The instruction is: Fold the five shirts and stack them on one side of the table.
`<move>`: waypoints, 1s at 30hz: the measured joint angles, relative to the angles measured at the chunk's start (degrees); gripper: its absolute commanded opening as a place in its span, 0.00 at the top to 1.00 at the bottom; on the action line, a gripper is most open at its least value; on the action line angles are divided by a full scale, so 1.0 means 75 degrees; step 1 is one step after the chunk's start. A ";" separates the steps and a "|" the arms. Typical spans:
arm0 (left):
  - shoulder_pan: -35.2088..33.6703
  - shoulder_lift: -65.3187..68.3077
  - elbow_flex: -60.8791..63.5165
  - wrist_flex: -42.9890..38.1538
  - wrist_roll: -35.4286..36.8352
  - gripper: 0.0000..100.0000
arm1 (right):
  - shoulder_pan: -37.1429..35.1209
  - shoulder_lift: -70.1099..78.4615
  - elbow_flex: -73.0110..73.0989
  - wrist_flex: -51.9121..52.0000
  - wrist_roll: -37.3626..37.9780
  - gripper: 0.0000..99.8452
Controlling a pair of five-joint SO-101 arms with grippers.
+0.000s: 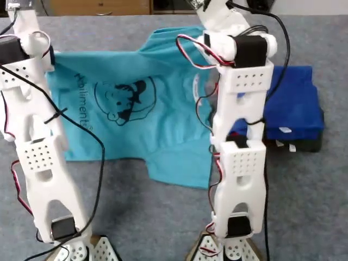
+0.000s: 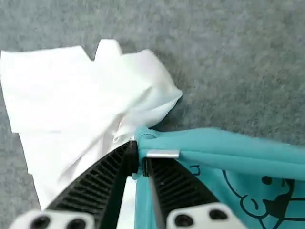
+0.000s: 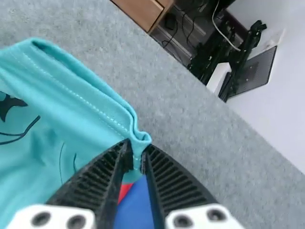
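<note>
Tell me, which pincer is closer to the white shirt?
Left. The left pincer grips the teal shirt right beside the white shirt. The right pincer grips the teal shirt on its opposite side, by the blue stack.

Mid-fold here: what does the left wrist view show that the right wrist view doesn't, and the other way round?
Left wrist view, not the right: a crumpled white shirt on the grey table beside the teal shirt, and the left pincer shut on the teal edge. Right wrist view, not the left: the right pincer shut on a teal hem, blue cloth just beneath it, and a wooden cabinet beyond the table. Both: the teal shirt with its dark print, and the grey table.
</note>
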 measured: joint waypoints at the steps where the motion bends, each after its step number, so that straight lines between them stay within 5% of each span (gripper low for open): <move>1: -0.0035 0.0000 0.0094 0.0000 0.0000 0.98 | -0.0012 -0.0012 0.0047 0.0000 0.0000 1.00; 7: -0.0070 -0.0621 0.1829 0.0000 -0.0141 0.98 | -0.0023 -0.0879 0.1571 0.0000 -0.0152 1.00; 13: 0.0492 -0.3001 0.5779 -0.0035 -0.0633 0.98 | -0.0070 -0.2133 0.4314 -0.0070 -0.0152 1.00; 20: 0.0117 -0.4442 1.0268 -0.2333 -0.0692 0.98 | 0.0023 -0.3341 0.6576 -0.0527 -0.0070 1.00; 30: -0.0270 -0.4759 1.1851 -0.2696 -0.1641 0.98 | 0.0023 -0.6552 1.2730 -0.3540 0.0012 1.00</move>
